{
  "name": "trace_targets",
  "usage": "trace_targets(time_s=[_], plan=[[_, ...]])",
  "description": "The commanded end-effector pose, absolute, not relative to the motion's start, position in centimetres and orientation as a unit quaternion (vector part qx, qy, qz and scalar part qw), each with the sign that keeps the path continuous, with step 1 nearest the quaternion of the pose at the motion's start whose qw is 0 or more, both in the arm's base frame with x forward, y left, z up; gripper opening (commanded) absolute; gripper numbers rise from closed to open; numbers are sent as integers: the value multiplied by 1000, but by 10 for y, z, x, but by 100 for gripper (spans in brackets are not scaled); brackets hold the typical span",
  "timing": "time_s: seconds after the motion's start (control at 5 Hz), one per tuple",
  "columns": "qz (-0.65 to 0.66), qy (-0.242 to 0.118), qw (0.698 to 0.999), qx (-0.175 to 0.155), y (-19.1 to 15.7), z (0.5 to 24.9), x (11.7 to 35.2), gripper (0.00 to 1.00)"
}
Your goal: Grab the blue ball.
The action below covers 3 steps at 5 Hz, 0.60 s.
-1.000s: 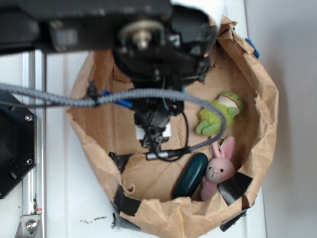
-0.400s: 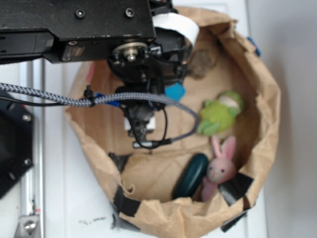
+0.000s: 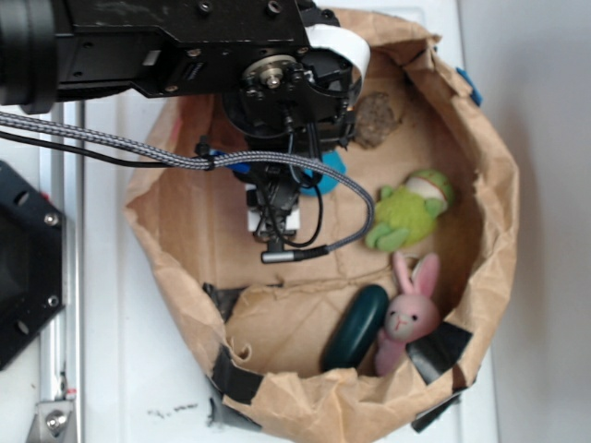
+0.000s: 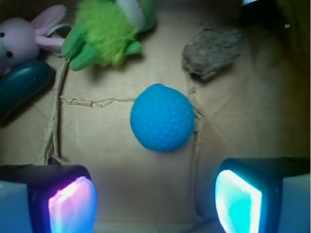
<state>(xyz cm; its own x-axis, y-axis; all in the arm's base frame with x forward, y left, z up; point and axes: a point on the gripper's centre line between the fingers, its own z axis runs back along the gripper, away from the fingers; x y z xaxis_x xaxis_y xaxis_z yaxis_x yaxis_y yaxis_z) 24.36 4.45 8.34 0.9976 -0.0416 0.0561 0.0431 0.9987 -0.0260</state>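
The blue ball (image 4: 163, 118), turquoise and dimpled, rests on the brown paper floor in the wrist view. It lies just beyond my gripper (image 4: 155, 196), roughly centred between the two fingers and touching neither. The gripper is open, its left pad (image 4: 73, 204) glowing pink and its right pad (image 4: 238, 201) glowing cyan, with only bare paper between them. In the exterior view a sliver of the blue ball (image 3: 331, 172) peeks out to the right of the black wrist; the fingers are hidden under the arm.
Everything sits inside a crumpled brown paper bag (image 3: 494, 185) with raised walls. Beyond the ball are a green plush (image 4: 109, 31), a brown lump (image 4: 211, 48), a pink bunny (image 4: 24, 39) and a dark green oblong object (image 4: 22, 85). A grey cable (image 3: 138, 148) loops over the bag.
The arm has moved lower into the bag. The blue ball still shows beside the wrist. The toys have not moved.
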Motion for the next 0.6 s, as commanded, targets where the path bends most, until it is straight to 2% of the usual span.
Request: trace_targets(time_s=[0.0, 0.4], plan=[[-24, -46, 999, 0, 55, 75, 259, 100], [-31, -56, 998, -1, 50, 67, 276, 100]])
